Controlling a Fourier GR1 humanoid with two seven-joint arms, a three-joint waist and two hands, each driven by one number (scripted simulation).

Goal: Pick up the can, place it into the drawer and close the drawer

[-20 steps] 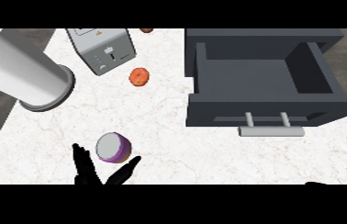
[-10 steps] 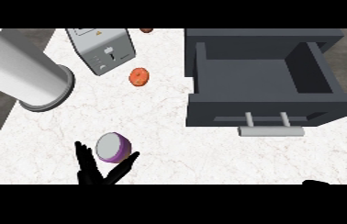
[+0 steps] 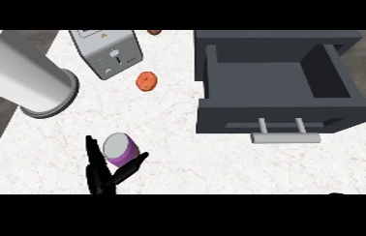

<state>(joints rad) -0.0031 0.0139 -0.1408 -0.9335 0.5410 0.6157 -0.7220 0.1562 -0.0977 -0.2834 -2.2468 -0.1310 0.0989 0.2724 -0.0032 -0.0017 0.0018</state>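
Near the front edge of the white marble bench (image 3: 178,133), toward its left side, the left hand (image 3: 100,174) comes up from below with its fingers (image 3: 91,148) spread straight on one side of the purple can (image 3: 118,149) and its thumb reaching up on the other, bracketing the can without visibly curling round it. The can stands with its silver top showing, well apart from the grey drawer (image 3: 275,92), which is pulled open at the bench's right side with its handle (image 3: 284,137) facing the front edge. Toward the back left lie a toaster (image 3: 107,51), an orange round item (image 3: 146,81) just in front of it, and a large grey cylinder (image 3: 32,82) by the left edge; the right hand shows only as a dark speck at the lower right, so its fingers cannot be judged.
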